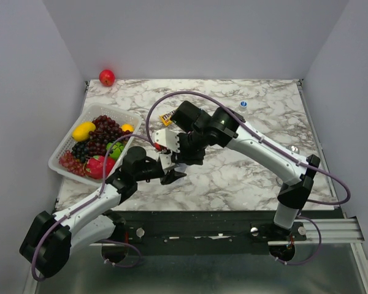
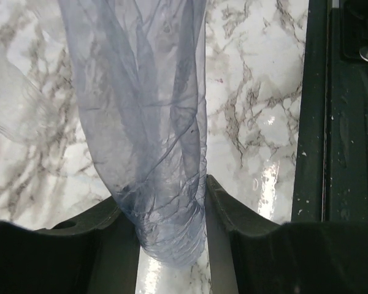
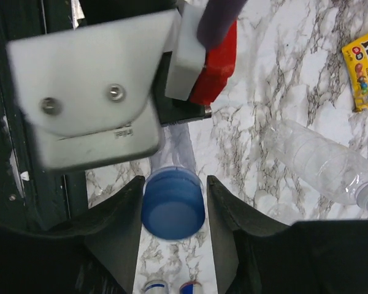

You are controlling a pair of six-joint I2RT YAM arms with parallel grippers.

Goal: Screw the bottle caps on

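Two caps, two bottles in sight: one cap being screwed on

Top view: one loose blue cap [image 1: 242,105] sits far back on the tabletop [image 1: 245,177]; left wrist: left end effector [image 2: 165,208] clamps the slim blue-tinted bottle [image 2: 153,122]; right wrist: right end effector [image 3: 175,190] flanks the second cap [image 3: 173,208] on that bottle's neck, grip unclear; one colourless bottle [image 3: 319,162] lies nearby; the next move likely needs a firm pinch and a twist

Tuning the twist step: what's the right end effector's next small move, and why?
Probably close on the cap and twist it down: the right end effector straddles it on the bottle, grip unclear, while the left end effector clamps that bottle.
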